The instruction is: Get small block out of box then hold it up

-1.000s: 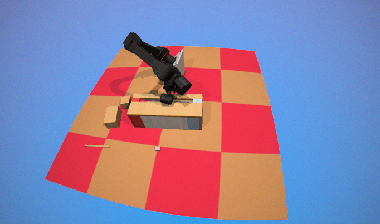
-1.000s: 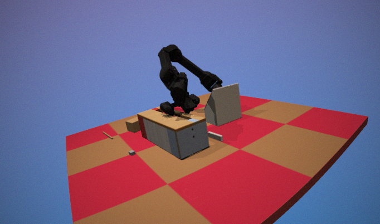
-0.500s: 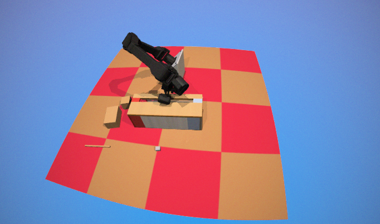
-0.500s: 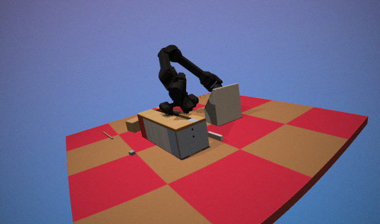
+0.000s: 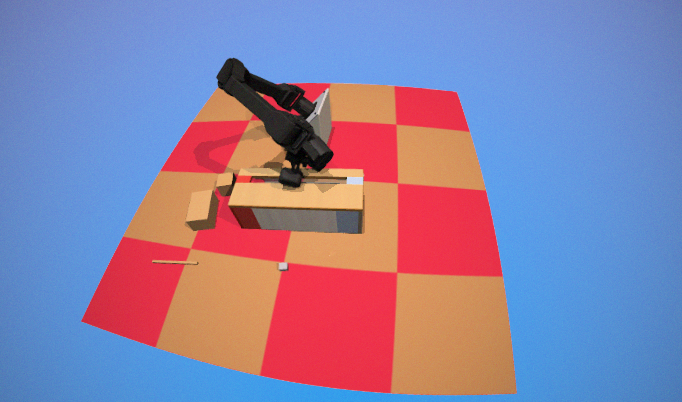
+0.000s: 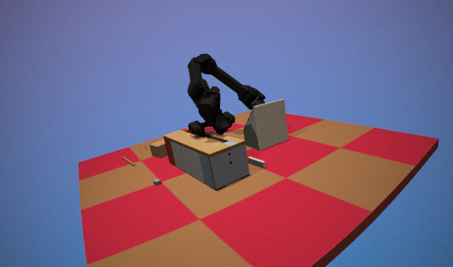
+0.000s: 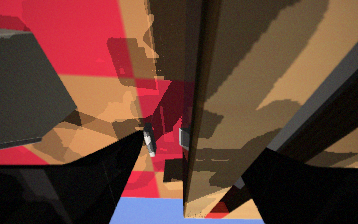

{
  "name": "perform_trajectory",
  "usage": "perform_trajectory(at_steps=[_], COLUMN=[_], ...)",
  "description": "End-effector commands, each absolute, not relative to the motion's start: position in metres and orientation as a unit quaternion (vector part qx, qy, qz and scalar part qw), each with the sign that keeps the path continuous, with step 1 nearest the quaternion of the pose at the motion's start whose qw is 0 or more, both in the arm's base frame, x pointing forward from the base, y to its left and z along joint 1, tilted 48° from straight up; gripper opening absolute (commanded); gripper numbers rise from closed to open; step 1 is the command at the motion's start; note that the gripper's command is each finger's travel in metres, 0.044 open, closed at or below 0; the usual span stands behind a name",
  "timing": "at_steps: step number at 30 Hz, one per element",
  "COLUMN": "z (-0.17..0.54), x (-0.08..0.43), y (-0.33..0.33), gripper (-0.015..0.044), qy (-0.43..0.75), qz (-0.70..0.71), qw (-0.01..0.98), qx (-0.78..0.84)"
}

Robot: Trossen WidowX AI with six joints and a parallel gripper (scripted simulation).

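The box (image 5: 296,197) (image 6: 188,159) (image 7: 280,65) stands upright, with a tan lid, a long slot (image 5: 329,179) and a grey-looking front. Its front is red at the left end and blue at the right in the top view. No block can be made out inside; glare and shade hide the shelf. A small grey block (image 5: 283,266) (image 6: 157,182) lies on the table in front of the box; I cannot tell if it is the task's block. My gripper (image 6: 212,127) (image 7: 184,134) is open and empty, low over the lid's rear part and slot, its fingers spread across the rear strip.
Two tan blocks (image 5: 201,210) (image 5: 225,183) stand beyond the red end. A thin stick (image 5: 175,262) (image 6: 129,161) lies front left. A grey slanted panel (image 5: 324,117) (image 6: 271,124) stands behind the box, by the arm's base. A pale bar (image 6: 256,162) lies behind the box.
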State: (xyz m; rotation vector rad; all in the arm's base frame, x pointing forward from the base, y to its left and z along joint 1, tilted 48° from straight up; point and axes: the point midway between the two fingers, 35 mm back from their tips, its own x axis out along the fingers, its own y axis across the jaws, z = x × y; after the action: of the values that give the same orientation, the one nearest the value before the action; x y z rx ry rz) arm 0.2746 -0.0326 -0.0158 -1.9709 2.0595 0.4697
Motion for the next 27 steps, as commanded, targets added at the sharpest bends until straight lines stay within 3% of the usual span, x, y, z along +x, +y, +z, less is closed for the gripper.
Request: perform_trajectory(at_steps=[1, 27], z=[-0.020, -0.007], x=[0.275, 0.276], y=[-0.028, -0.040], gripper=[0.0400, 0.0400], qy=[0.706, 0.706], qz=[0.161, 0.161], qw=[0.126, 0.125], qx=[-0.679, -0.679])
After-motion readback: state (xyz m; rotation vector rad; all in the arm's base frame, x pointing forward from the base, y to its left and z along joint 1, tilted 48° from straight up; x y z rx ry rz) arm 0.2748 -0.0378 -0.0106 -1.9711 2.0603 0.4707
